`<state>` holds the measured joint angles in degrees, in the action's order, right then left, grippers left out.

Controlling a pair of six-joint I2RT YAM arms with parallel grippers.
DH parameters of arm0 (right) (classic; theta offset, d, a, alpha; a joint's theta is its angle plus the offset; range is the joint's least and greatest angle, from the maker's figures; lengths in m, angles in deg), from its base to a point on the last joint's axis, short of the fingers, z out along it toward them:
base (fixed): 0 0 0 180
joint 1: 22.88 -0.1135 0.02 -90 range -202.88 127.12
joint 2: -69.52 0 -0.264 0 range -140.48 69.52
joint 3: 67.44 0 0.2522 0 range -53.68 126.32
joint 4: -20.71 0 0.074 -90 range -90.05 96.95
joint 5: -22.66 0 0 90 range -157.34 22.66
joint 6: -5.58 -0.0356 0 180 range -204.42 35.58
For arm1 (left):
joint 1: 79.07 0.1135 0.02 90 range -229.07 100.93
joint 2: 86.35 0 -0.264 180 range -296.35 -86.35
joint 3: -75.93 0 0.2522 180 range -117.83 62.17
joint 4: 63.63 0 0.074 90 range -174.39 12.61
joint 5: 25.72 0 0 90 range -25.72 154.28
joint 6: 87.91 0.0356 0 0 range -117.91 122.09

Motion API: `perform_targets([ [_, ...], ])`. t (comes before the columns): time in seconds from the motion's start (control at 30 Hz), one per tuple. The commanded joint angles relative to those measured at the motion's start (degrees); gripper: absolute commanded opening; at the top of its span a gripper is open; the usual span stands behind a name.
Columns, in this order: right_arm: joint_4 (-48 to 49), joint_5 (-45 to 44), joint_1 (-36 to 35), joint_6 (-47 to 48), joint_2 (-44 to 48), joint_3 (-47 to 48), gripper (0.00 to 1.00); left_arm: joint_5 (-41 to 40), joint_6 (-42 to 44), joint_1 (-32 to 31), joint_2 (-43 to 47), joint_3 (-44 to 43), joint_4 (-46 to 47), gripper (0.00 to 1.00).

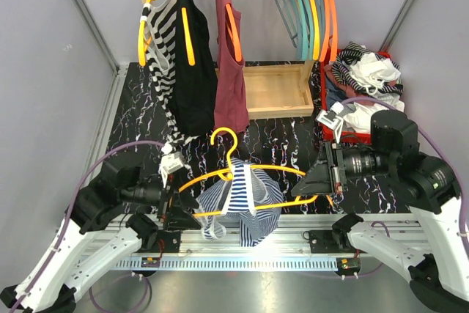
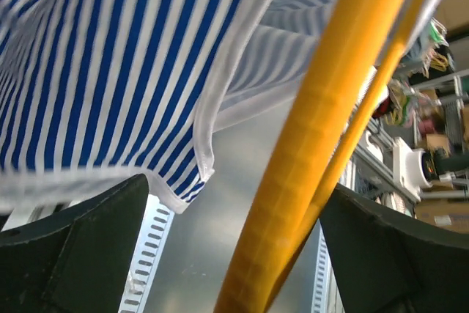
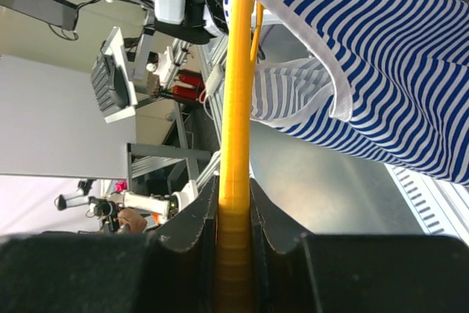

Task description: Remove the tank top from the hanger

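The left gripper (image 2: 234, 196) has its jaws wide apart and holds nothing; its dark fingers (image 2: 73, 254) sit low on either side of its own view. The yellow hanger (image 2: 315, 144) passes through that gap. It lies closer to the right-hand finger than to the other, and as far as I can tell it touches neither. Its bars run up and away from the palm. Just past the fingertips, above and toward the other finger, hangs the hemmed edge of the blue-and-white striped tank top (image 2: 110, 71) — near the tip, though I can't tell whether it brushes it.

From above, the hanger is held off the table. Its long axis runs crosswise from this gripper straight toward the other one, and its hook points away from both arms. The tank top is bunched about the hanger's middle, draped over the bars and sagging below them. It therefore lies inboard of the left gripper, along the hanger toward the right arm.

At the far end of that line the right gripper (image 3: 234, 210) is clamped on the hanger's bar. The bar runs straight out from between its closed jaws, and the striped cloth lies further out and off to one side.

By my reckoning the left arm is the free one and a little nearer the loose cloth. The coming move likely turns on closing the left jaws where they are, around the hanger's bar.
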<state>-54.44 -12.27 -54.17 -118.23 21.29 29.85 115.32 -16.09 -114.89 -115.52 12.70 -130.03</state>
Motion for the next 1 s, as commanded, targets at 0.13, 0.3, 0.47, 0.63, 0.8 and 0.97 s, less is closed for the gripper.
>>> perform_targets([
  [0.13, 3.21, 4.96, 0.00, 1.72, -2.40, 0.15, 0.00, 12.67, -1.51, -0.49, 1.39, 1.83, 7.99, 0.45],
  [0.3, -0.04, 2.68, 0.09, 4.27, -3.01, 0.59, 0.00, 11.88, -0.72, -0.57, 2.36, 2.28, 6.24, 0.00],
  [0.47, -5.40, -10.53, 0.09, 6.81, -3.98, 3.47, 0.39, 4.28, 2.00, -0.57, 2.71, 0.88, 1.68, 0.00],
  [0.63, -6.74, -19.64, 0.09, 6.03, -3.28, 3.49, 0.12, -4.98, 3.93, -0.57, 1.84, -1.50, -2.73, 0.00],
  [0.8, -5.24, -19.74, 0.09, 5.15, -1.69, 1.73, 0.00, -4.90, 3.85, -0.57, 1.48, -3.26, -1.94, 0.00],
  [0.97, -7.08, -23.25, 0.09, 5.06, -0.65, 1.55, 0.00, -6.32, 3.41, -0.57, 1.22, -4.93, -2.03, 0.00],
])
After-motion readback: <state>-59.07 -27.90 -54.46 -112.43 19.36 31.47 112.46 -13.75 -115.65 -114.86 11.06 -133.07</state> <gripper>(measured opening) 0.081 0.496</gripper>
